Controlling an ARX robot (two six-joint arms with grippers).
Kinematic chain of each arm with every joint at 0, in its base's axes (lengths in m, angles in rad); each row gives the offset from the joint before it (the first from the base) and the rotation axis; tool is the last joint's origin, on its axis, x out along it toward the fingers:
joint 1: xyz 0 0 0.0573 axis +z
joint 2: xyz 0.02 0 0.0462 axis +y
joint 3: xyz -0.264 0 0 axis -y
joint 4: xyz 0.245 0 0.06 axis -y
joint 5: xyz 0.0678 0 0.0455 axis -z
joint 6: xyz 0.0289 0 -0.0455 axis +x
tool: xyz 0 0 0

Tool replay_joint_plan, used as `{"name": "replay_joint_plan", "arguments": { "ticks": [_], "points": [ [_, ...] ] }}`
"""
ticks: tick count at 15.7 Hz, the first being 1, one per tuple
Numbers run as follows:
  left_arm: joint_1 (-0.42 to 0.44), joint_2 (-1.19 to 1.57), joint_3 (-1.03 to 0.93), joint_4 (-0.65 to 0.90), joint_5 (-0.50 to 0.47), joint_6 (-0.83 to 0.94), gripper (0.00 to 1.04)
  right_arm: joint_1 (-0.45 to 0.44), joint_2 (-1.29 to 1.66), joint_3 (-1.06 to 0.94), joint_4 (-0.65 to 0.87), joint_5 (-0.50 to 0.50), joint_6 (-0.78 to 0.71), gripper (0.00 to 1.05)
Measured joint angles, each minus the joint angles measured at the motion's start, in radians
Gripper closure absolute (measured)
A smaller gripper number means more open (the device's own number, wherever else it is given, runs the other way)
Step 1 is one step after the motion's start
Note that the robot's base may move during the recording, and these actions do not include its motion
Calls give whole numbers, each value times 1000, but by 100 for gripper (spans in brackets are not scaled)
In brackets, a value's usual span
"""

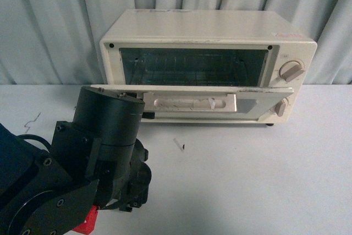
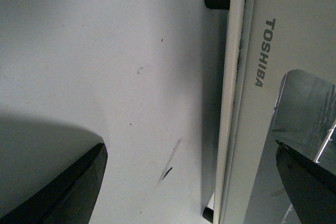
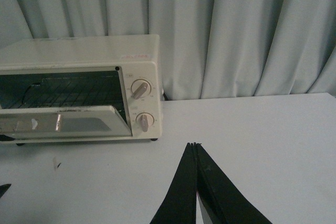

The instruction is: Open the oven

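Nearly crosswise, oven (image 1: pixel 203 28) — front facing camera

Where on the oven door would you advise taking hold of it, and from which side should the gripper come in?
Probably the bar handle, near its middle. It runs crosswise by the free edge of the oven door, which tilts out toward the robot, so come from the front with the open left gripper, one finger over the bar, one under.
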Motion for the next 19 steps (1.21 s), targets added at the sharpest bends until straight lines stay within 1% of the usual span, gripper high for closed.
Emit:
{"name": "replay_joint_plan", "arguments": {
  "ticks": [2, 3, 5, 6, 7, 8, 9, 10, 11, 12, 13, 15, 16, 17, 18, 19],
  "points": [
    [0, 0, 0, 0, 0, 0, 7, 0, 0, 0, -1, 0, 0, 103],
    [0, 0, 0, 0, 0, 0, 7, 0, 0, 0, -1, 0, -2, 92],
    [0, 0, 0, 0, 0, 0, 7, 0, 0, 0, -1, 0, -2, 61],
    [0, 0, 0, 0, 0, 0, 7, 0, 0, 0, -1, 0, -2, 50],
    [0, 0, 0, 0, 0, 0, 7, 0, 0, 0, -1, 0, -2, 36],
    [0, 0, 0, 0, 0, 0, 7, 0, 0, 0, -1, 0, -2, 28],
    [0, 0, 0, 0, 0, 0, 7, 0, 0, 0, -1, 0, -1, 5],
    [0, 0, 0, 0, 0, 0, 7, 0, 0, 0, -1, 0, -2, 6],
    [4, 6, -18, 75, 29, 52, 7, 0, 0, 0, -1, 0, -2, 6],
    [17, 10, -44, 143, 75, 153, 7, 0, 0, 0, -1, 1, -2, 6],
    [26, 10, -63, 177, 90, 235, 7, 0, 0, 0, -1, 1, -2, 6],
    [38, 8, -81, 208, 100, 358, 7, 0, 0, 0, -1, 0, -2, 6],
    [42, 7, -87, 216, 104, 388, 7, 0, 0, 0, -1, 0, -2, 6],
    [60, -4, -121, 245, 114, 533, 7, 0, 0, 0, -1, 0, -2, 6],
    [81, -31, -175, 286, 148, 677, 7, 0, 0, 0, -1, 0, -2, 6],
    [106, -70, -229, 323, 168, 763, 7, 0, 0, 0, -1, 0, -2, 6]
  ]
}}
